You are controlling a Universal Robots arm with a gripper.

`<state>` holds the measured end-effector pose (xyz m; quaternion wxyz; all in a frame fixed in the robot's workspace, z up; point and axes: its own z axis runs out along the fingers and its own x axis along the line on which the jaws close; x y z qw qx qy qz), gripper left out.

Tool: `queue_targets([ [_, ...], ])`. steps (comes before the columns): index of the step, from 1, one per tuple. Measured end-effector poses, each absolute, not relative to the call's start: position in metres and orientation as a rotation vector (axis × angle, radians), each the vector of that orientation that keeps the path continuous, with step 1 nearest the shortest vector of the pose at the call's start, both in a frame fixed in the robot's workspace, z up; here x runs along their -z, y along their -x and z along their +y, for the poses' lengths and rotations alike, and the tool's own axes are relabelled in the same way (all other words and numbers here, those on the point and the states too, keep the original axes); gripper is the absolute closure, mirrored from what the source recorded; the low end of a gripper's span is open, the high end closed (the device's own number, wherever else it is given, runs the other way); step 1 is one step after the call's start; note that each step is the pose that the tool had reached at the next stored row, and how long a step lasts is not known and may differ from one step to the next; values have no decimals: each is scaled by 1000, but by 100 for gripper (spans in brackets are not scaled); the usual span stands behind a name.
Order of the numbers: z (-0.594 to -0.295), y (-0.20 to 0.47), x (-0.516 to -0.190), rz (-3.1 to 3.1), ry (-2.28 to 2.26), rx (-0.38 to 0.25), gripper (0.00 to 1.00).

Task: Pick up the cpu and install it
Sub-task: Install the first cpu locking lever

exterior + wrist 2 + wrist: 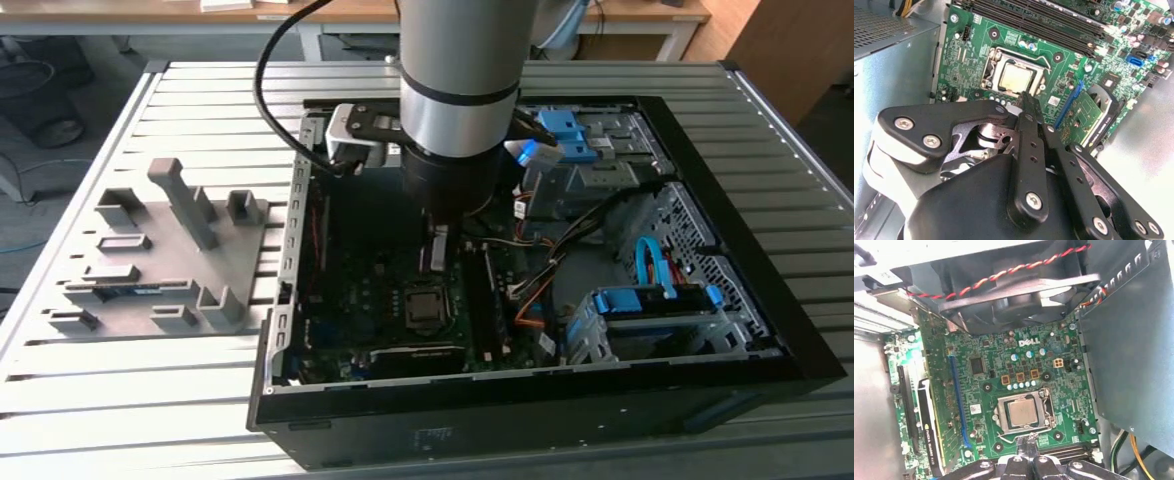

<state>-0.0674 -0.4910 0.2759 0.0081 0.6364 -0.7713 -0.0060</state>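
The cpu (1022, 412) lies flat in its socket on the green motherboard (1004, 360), silvery top up, with the metal socket frame (1050, 412) around it; it shows also in the second wrist view (1016, 77) and, small, in the exterior view (424, 303). The gripper (1026, 100) hangs just above the board beside the socket, its thin black fingertips (1026, 440) drawn together with nothing between them, and not touching the chip. In the exterior view the arm's grey cylinder (461, 60) stands over the open computer case (747, 300), the gripper (438, 250) reaching down inside it.

Beside the socket run the dark memory slots (1034, 20) on one side and a blue expansion slot (957, 400) with a graphics card (929, 415) on the other. A black fan (1019, 300) with a red-and-black twisted wire (1004, 274) hangs over the board's far edge. The grey power-supply box (894, 65) stands against the board. The case rests on a ribbed metal bench (147, 400), near its middle; a grey parts fixture (167, 260) sits toward the exterior view's left edge of the bench.
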Motion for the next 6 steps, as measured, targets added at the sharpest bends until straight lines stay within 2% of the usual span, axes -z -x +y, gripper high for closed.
queue_targets([
  [6, -491, 67, -276, -2411, -1989, 19, 90],
])
